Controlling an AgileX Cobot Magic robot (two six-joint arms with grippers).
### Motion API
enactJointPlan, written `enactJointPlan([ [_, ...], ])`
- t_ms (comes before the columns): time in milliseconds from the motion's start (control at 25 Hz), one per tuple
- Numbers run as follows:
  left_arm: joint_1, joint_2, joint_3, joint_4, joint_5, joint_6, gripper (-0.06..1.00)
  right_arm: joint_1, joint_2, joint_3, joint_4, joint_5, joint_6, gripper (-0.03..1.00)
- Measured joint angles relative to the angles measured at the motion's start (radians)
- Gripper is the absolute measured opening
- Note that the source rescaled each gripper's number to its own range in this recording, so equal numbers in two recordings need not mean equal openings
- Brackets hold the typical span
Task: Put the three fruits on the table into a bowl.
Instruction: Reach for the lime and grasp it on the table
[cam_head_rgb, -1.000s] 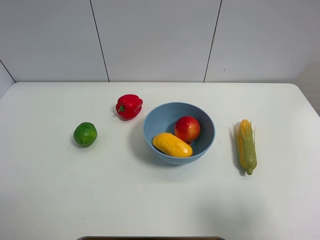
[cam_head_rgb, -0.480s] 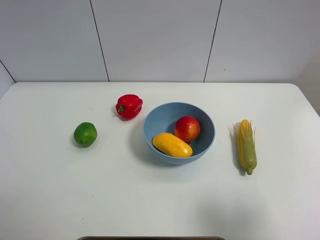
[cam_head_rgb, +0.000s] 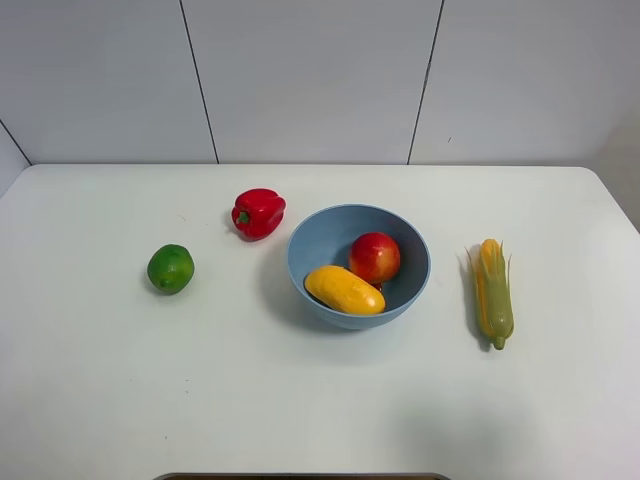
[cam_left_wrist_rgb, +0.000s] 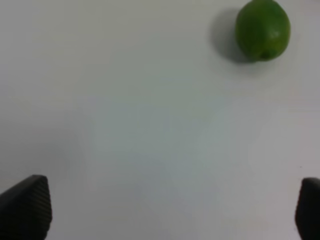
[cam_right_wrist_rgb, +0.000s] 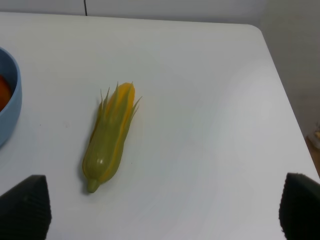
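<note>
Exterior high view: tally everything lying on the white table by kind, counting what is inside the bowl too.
Fruits: 3 (elongated yellow-orange mango, round red apple, small round green lime)
Vegetables: 2 (glossy red bell pepper, yellow corn cob in green husk)
Bowls: 1 (round light-blue plastic bowl)
Total: 6
</note>
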Motion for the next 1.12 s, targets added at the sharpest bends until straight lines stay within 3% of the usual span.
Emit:
enactJointPlan([
  [520, -0.007, 0.808, -0.445, -0.205, -0.034, 0.109, 1.0, 0.0, 0.0, 0.0, 0.0, 0.0, 0.0, 0.78],
  [800, -0.089, 1.077, -0.594, -0.199, -0.056, 0.108, 1.0, 0.0, 0.0, 0.0, 0.0, 0.0, 0.0, 0.78],
  [1120, -0.152, 1.23, -0.608, -0.177, -0.101, 0.074, 1.0, 0.0, 0.0, 0.0, 0.0, 0.0, 0.0, 0.78],
])
